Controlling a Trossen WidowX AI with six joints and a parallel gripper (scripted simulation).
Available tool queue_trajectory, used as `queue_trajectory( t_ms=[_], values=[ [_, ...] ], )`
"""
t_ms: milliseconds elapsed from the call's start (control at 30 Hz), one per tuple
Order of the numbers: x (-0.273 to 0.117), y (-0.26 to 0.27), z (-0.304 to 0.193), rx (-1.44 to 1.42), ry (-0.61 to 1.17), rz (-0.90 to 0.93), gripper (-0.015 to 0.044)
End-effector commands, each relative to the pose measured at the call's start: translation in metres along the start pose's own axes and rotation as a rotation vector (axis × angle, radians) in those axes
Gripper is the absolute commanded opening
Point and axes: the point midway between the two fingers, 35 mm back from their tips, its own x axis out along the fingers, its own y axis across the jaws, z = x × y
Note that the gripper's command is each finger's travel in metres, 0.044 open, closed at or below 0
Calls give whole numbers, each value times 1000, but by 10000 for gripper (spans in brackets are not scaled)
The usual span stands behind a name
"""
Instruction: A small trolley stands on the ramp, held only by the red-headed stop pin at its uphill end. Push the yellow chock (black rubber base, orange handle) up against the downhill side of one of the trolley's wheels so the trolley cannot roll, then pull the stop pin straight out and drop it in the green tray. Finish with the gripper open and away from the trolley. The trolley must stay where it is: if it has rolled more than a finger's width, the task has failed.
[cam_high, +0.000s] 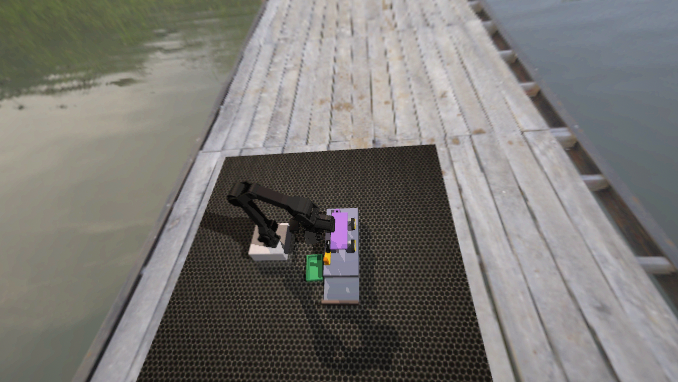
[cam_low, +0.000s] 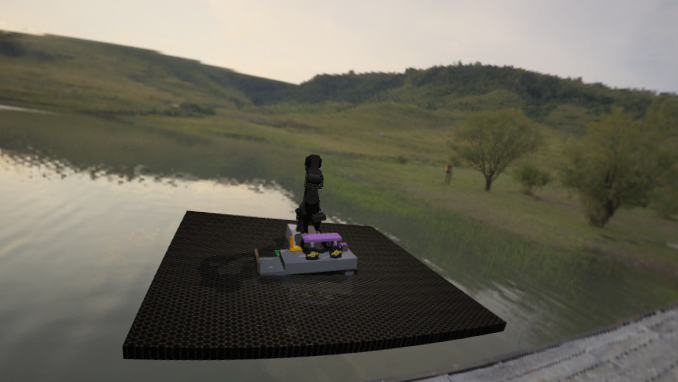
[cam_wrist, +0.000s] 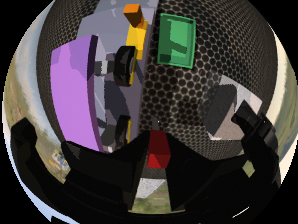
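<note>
gripper clenched on the red-headed stop pin. green tray ahead of the fingers, past the chock. carry high, clear trolley and chock, center over tray, lower, then open.

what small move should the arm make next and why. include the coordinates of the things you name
Probably carry the red-headed stop pin (cam_wrist: 159, 149) across toward the green tray (cam_high: 314, 268) (cam_wrist: 177, 41), staying high. The pin is between the fingers, out of the ramp (cam_high: 341, 265) (cam_low: 320, 262), and the tray lies off to one side, not below it. The yellow chock (cam_high: 327, 257) (cam_low: 296, 248) (cam_wrist: 136, 39) sits at a trolley wheel (cam_wrist: 125, 66), so opening here would likely drop the pin on the mat.
</note>
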Motion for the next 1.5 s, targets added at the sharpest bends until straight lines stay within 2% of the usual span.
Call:
queue_trajectory(
  t_ms=[0, 833, 1000, 1467],
  values=[
    [-2, 0, 13, -3, 1, -3, 0],
    [-18, -3, 112, -3, -8, -4, 0],
    [-19, -3, 115, 2, -9, -4, 0],
    [-18, -4, 112, 398, -87, 29, 0]
  ],
)
